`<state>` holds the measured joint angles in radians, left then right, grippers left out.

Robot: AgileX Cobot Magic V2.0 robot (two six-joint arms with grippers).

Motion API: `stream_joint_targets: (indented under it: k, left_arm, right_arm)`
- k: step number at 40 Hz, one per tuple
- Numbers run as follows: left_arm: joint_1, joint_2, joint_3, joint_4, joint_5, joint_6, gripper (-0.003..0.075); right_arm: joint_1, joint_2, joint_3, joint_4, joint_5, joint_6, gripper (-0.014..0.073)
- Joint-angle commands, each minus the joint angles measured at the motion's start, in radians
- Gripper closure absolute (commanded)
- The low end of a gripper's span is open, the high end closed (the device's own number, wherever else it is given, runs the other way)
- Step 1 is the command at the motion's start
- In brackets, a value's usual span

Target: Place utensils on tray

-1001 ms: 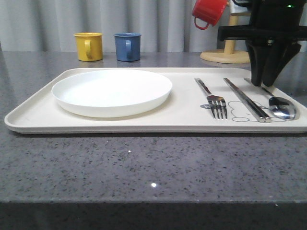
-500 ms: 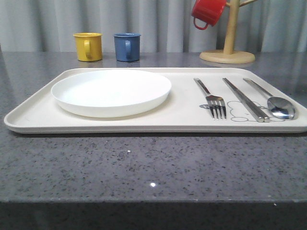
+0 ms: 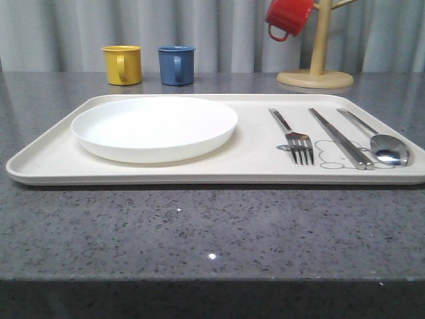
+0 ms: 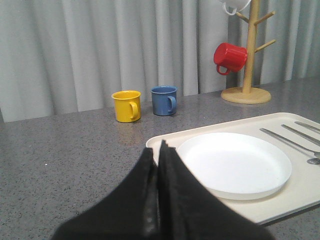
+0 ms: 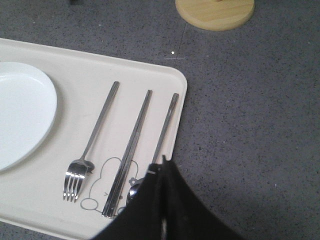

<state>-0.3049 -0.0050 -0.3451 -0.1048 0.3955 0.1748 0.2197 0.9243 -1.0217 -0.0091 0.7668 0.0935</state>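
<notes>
Cream and low-rimmed, the tray [image 3: 53, 156] sits on the speckled grey worktop [image 3: 212, 226] and carries every piece of the setting. Taking the white plate [image 3: 154, 126] as the landmark: the fork [image 3: 293, 135] lies just beside it on the side toward the wooden mug stand [image 3: 316, 73], the chopsticks [image 3: 340, 137] come next, and the spoon [image 3: 378, 139] lies farthest out, near the tray's rim. All three run parallel, apart from one another, with the chopsticks crossing a line-drawn rabbit [image 5: 105, 182] printed on the tray.

The left gripper [image 4: 159, 150] hangs over the worktop near the tray's corner beside the plate, its fingers [image 4: 170, 170] pressed together on nothing. The right gripper [image 5: 162, 165] hovers above the spoon's bowl end, fingers likewise closed and empty.

By my reading the placing looks finished, so the sound move is restraint: lift both arms straight up and away, so as not to brush the spoon or nudge the tray.

The cutlery is bright polished metal and looks slippery; the plate is shallow, round and plain. The yellow mug [image 3: 122, 64] and blue mug [image 3: 176, 64] stand well beyond the plate.
</notes>
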Motion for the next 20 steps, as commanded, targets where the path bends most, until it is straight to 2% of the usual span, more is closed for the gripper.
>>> stream_joint_targets:
  k: [1,6,10,14,20]
  left_arm:
    - [0.001,0.014,-0.025,-0.010,-0.073,-0.007,0.0738]
    - [0.001,0.014,-0.025,-0.010,-0.073,-0.007,0.0738]
    - [0.001,0.014,-0.025,-0.010,-0.073,-0.007,0.0738]
    - [0.001,0.014,-0.025,-0.010,-0.073,-0.007,0.0738]
    - [0.001,0.014,-0.025,-0.010,-0.073,-0.007,0.0738]
  right_arm:
    - [-0.003,-0.143,0.151,-0.014,-0.225,-0.024,0.0717]
    - [-0.003,-0.358,0.391,-0.014,-0.377,-0.024,0.0717]
    - [-0.003,-0.508,0.525,-0.014,-0.434,-0.024,0.0717]
    - [-0.003,-0.637,0.609,-0.014,-0.463,-0.024,0.0717]
    - [-0.003,-0.737,0.643,-0.014,-0.458,-0.024,0.0717]
